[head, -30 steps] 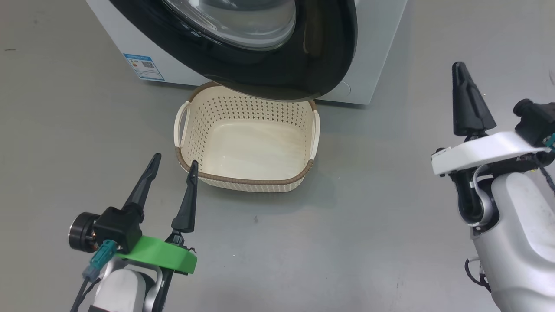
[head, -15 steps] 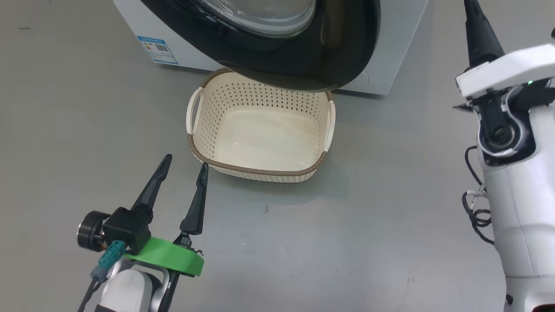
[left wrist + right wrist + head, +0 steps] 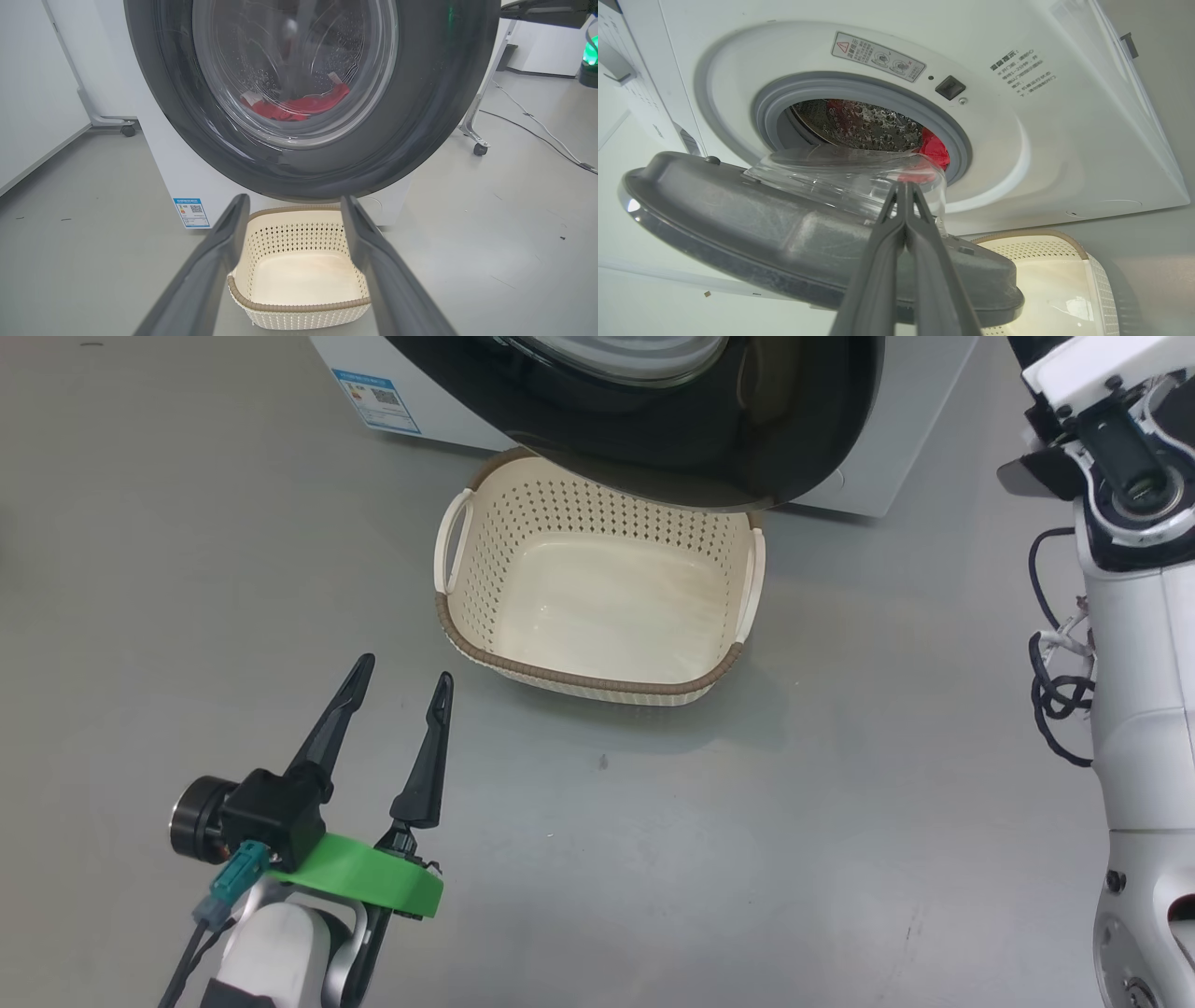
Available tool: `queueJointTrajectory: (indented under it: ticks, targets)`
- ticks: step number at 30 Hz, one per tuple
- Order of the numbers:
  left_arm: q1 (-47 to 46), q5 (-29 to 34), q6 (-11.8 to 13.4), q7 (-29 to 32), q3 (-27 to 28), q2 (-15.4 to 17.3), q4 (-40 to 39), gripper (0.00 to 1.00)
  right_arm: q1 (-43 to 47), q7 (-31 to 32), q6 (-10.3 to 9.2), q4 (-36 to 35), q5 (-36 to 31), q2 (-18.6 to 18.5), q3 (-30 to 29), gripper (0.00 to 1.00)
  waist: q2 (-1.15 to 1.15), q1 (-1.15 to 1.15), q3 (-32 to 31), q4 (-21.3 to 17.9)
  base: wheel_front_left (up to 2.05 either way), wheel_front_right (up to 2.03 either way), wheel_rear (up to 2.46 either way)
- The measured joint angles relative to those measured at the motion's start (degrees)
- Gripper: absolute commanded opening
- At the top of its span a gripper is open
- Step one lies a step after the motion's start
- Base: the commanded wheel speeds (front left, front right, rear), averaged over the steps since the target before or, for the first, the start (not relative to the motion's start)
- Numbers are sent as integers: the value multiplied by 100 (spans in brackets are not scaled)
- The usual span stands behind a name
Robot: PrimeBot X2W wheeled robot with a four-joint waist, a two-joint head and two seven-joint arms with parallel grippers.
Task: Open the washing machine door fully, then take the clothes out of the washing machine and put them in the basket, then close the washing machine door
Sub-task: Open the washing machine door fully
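Note:
The white washing machine [image 3: 901, 448] stands at the top of the head view. Its washing machine door [image 3: 653, 439], with a black rim, stands partly open and overhangs the cream basket [image 3: 597, 597] on the floor. Through the door glass [image 3: 294, 70] I see the red clothes [image 3: 299, 106] in the drum. My left gripper [image 3: 403, 670] is open and empty, low and left of the basket. My right gripper [image 3: 903, 186] is shut on nothing, its tips at the door's glass bowl [image 3: 831, 172] on the inner side. Red clothes [image 3: 934, 148] show at the drum opening.
Grey floor lies all around. A blue label [image 3: 375, 399] is on the machine's lower front. A wheeled stand leg [image 3: 473, 135] and a cable [image 3: 537, 123] lie to the machine's right, and another caster [image 3: 127, 130] to its left. My right arm [image 3: 1139, 663] rises at the head view's right edge.
The head camera has shifted, so the machine and basket sit further right and higher. My right arm has risen and its shut fingers have left the top of the head view. The left gripper stays open.

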Motion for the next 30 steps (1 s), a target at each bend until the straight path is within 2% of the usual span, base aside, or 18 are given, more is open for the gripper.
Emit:
queueJointTrajectory:
  ticks: [10, 30]
  targets:
    - [-81, -62, -1, 0, -114, -2, 18, 100, -424, 844, -393, 367, 497, 7, -83, 0, 0, 0, 122, 181, 0, 0, 0]
    - [-129, -79, 4, 0, -109, -4, 43, 100, -737, 1808, -600, 950, 1115, 75, -189, 0, 0, 0, 99, 313, 0, 0, 0]
